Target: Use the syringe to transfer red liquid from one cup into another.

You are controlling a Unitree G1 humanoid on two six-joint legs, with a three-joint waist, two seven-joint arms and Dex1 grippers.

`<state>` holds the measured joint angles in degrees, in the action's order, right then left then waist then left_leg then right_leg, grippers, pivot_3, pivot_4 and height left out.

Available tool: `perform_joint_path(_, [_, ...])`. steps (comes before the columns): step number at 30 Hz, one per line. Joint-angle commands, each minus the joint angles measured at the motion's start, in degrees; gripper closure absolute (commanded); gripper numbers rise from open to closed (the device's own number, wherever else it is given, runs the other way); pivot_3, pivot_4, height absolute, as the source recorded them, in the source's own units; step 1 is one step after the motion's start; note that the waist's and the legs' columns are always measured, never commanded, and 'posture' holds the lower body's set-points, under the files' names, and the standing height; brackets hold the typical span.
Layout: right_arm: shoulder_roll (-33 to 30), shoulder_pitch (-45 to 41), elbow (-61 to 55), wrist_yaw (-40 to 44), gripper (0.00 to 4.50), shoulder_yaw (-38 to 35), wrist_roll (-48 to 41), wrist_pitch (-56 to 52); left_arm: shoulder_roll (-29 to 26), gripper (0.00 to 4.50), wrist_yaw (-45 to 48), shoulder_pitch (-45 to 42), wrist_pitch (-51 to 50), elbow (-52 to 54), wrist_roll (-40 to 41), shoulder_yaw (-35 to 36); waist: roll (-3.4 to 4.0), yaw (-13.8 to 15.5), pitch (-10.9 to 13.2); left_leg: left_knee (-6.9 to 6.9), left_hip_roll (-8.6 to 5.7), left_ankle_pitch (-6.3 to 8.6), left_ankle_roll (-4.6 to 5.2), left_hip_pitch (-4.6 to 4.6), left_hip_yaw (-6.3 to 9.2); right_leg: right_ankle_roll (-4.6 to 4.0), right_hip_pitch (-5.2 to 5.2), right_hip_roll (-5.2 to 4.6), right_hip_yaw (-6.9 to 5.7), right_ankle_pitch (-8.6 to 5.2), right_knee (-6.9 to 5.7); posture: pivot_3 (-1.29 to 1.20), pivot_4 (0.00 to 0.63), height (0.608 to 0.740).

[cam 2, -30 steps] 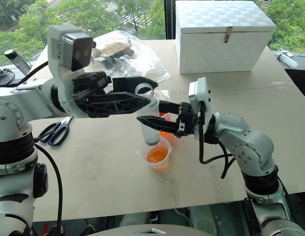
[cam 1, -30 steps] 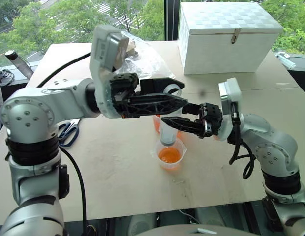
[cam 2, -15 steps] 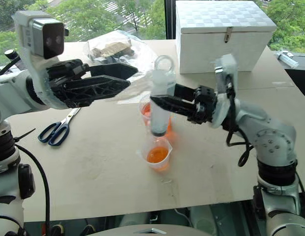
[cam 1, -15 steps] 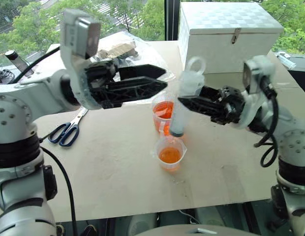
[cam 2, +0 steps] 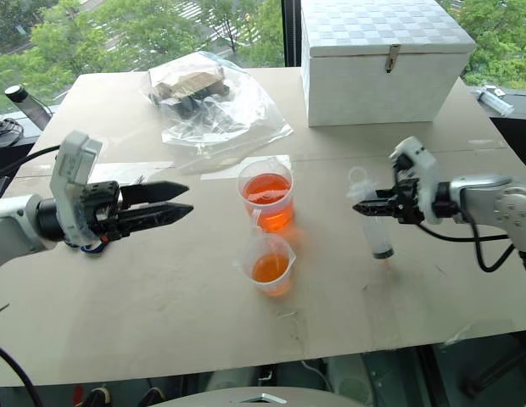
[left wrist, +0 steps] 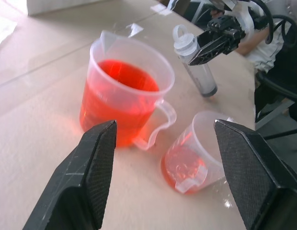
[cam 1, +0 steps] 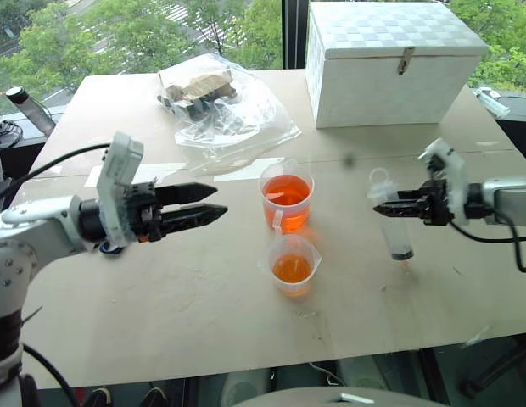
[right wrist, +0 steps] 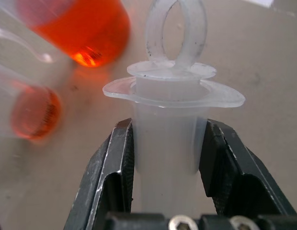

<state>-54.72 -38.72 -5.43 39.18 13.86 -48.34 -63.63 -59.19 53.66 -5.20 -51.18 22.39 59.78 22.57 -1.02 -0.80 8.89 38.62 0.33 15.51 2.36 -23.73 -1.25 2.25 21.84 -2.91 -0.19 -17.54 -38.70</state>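
The right end effector [cam 1: 397,205] is clamped on the syringe [cam 1: 390,217] just below its flange, holding it upright near the desk [cam 1: 204,297], well right of both cups; its tip is too small to judge contact. The left end effector [cam 1: 210,206] stands open and empty, left of the beaker [cam 1: 287,203]. The small cup [cam 1: 293,264] sits just in front of the beaker, both holding red liquid [cam 1: 286,189]; a white box [cam 1: 390,64] and plastic bag [cam 1: 216,106] lie behind.

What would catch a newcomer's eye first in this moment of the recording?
Two clear cups of orange-red liquid stand mid-table, the taller beaker behind the smaller cup. To their right, the right end effector is shut on the syringe, held upright with its tip just above the table. The left end effector hangs open to the cups' left, and a white box sits at the table's far edge.
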Motion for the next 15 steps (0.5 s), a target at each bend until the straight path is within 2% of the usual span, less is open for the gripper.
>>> perform_joint_path(1, [3.36, -2.01, 6.64, 0.99, 2.04, 3.93, 11.72, 8.07, 1.19, 1.18, 1.09, 5.87, 6.82, 3.81, -7.78, 0.73, -0.06, 0.13, -0.03, 0.00, 0.00, 0.00, 0.01, -0.01, 0.01, 0.00, 0.00, -0.01, 0.00, 0.00, 0.01, 0.00, 0.150, 0.740])
perform_joint_path(3, [5.19, -2.56, 9.13, 1.75, 1.87, 2.66, 13.65, 11.78, 1.85, 1.18, -0.65, 8.94, 9.74, 4.09, -12.92, -0.55, -0.03, 0.52, -0.01, 0.01, -0.03, 0.05, 0.08, -0.06, 0.02, 0.01, -0.04, -0.13, -0.09, 0.01, 0.10, 0.00, 0.150, 0.740])
perform_joint_path(4, [5.05, -2.14, 9.25, 3.21, 1.15, 1.55, 14.59, 14.29, 2.86, 1.18, -1.78, 10.34, 11.27, 4.41, -15.19, -0.90, -0.02, 0.58, -0.01, 0.00, -0.03, 0.05, 0.08, -0.08, 0.02, 0.01, -0.03, -0.14, -0.10, 0.01, 0.10, 0.00, 0.150, 0.740])
perform_joint_path(5, [4.91, -1.37, 8.89, 4.98, 1.07, -0.20, 14.71, 16.37, 3.87, 1.18, -2.74, 11.53, 12.51, 4.86, -16.85, -1.11, 0.07, 0.54, 0.04, -0.01, -0.03, 0.05, 0.08, -0.07, 0.03, 0.00, -0.02, -0.15, -0.11, 0.01, 0.13, 0.00, 0.150, 0.740])
perform_joint_path(7, [3.64, 1.86, 6.24, 9.43, 0.09, -4.45, 13.52, 20.16, 7.12, 1.18, -5.20, 13.13, 14.26, 6.39, -18.42, -0.93, 0.07, 0.61, 0.04, -0.17, -0.03, 0.05, 0.08, -0.08, 0.04, 0.01, -0.03, -0.15, -0.11, 0.01, 0.24, 0.00, 0.150, 0.740])
perform_joint_path(12, [2.25, 12.73, 2.69, 16.06, 0.09, -15.27, 12.61, 29.12, 12.80, 1.18, -9.53, 16.45, 16.52, 10.11, -21.10, -0.94, 0.04, 1.26, 0.01, -0.31, -0.02, 0.06, 0.08, -0.13, 0.12, 0.02, -0.11, -0.16, -0.20, 0.02, 0.54, 0.00, 0.150, 0.740])
perform_joint_path(15, [2.64, 26.63, 4.24, 21.85, 0.09, -25.06, 14.19, 41.40, 17.26, 1.18, -10.91, 22.35, 21.18, 11.05, -24.72, -1.18, 0.02, 1.65, -0.06, -0.29, -0.02, 0.06, 0.09, -0.10, 0.11, 0.03, -0.16, -0.17, -0.19, 0.03, 0.57, 0.00, 0.150, 0.740])
